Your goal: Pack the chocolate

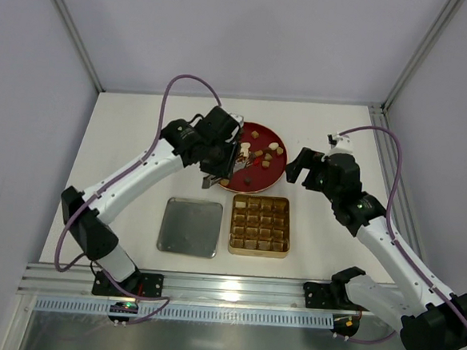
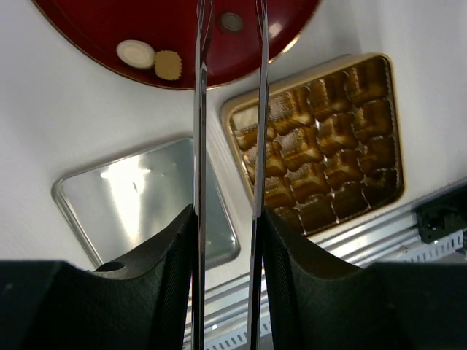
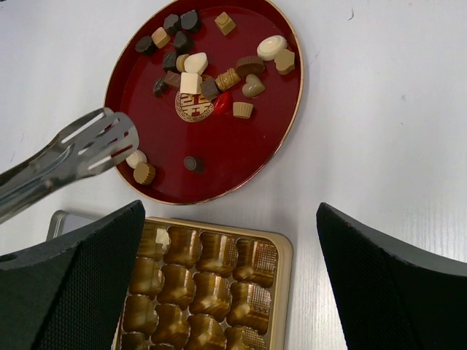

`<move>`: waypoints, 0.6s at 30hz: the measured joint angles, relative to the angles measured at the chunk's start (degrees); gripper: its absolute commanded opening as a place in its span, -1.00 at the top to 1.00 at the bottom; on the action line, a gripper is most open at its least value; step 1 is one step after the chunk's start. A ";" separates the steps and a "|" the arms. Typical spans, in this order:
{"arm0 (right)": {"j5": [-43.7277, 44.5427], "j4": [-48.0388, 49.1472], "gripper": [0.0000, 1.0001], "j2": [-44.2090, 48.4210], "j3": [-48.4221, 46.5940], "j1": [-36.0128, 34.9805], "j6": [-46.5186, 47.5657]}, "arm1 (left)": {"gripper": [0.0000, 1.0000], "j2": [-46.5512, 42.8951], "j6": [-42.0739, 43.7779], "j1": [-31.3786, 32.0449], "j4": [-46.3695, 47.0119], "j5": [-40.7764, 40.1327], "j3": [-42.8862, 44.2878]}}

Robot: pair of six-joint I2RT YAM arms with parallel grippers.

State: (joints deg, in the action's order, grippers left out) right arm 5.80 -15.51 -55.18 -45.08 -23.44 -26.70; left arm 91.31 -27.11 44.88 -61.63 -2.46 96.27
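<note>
Top external: nearest the arm bases, silver lid (image 1: 190,227) lies flat on the table (image 1: 131,144), gold tin (image 1: 260,225) just beside it to the right. Left gripper (image 2: 228,248) clamped on metal tongs (image 2: 200,146); blades apart, tips over the near-left rim of the red plate (image 3: 241,164). Right gripper (image 3: 230,211) spread wide, holding nothing, above the bare table right of the plate. Chocolate (image 3: 197,73) lies on the plate, mostly clustered at the far side; two pieces sit near the tong tips.
</note>
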 measured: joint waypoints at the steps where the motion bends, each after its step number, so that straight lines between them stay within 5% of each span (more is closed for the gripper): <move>1: -0.11 0.00 -0.99 0.07 -0.02 0.00 0.00 | 0.22 1.36 0.46 -0.76 0.00 -0.55 0.66; 18: -0.74 0.00 -0.99 0.55 0.00 0.00 0.00 | 0.20 10.05 4.59 -3.78 -2.54 -4.50 2.27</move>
State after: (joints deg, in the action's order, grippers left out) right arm 5.06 -15.51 -54.63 -45.08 -23.44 -26.70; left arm 101.36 -22.52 41.10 -64.16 -6.96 98.54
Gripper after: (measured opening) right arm 0.996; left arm 0.401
